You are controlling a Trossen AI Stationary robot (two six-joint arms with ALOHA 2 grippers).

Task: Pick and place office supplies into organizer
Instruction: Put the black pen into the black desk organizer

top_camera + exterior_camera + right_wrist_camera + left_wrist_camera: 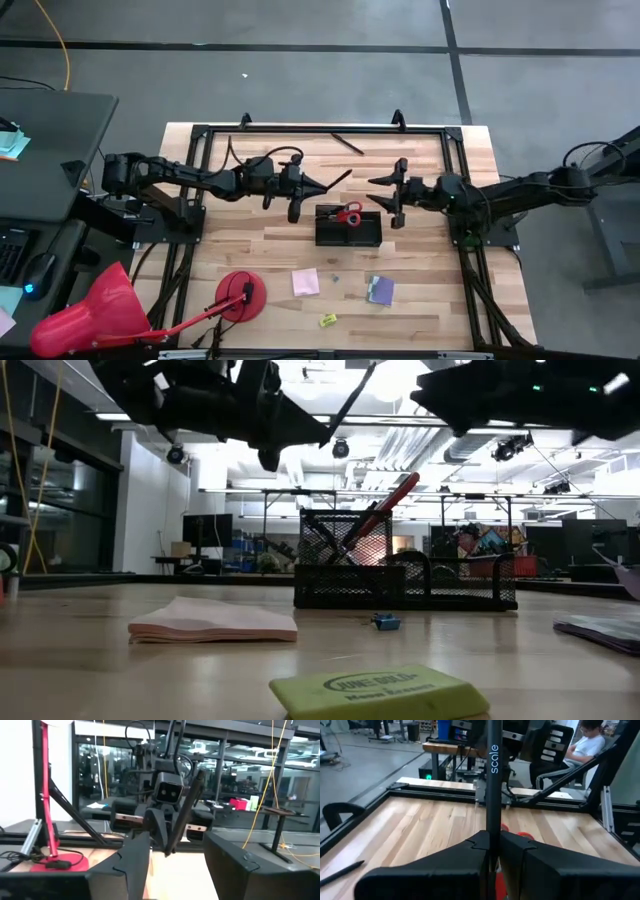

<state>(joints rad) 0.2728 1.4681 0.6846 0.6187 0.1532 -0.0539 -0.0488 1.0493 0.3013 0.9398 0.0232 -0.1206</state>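
Overhead, we see the left gripper [318, 184] raised just left of and behind the organizer [349, 228], its fingers pinched tight on a thin dark pen [338, 180] that juts out toward the right gripper [378, 182]. That gripper faces it from the right, just behind the organizer's right end, its fingers standing apart with nothing between them. Only this high view lays out the rest of the supplies: the red-handled scissors [348, 213] lying in the organizer's left half, the pink sticky pad [305, 282], the purple pad [380, 290] and the small yellow piece [327, 320] on the table [420, 260] nearer the front edge, and a second dark pen [348, 143] lying near the back rail. From table height we learn what the overhead hides: the organizer [405, 573] is black wire mesh, the scissors [383, 510] lean tilted in its taller left compartment, and a tiny blue item [386, 623] lies just in front of it. The left wrist view shows the pen [492, 795] clamped upright between the closed fingers [450, 870] and marked "scale". The right wrist view shows the spread fingers [135, 860] with the held pen [186, 810] beyond them, apart from them.
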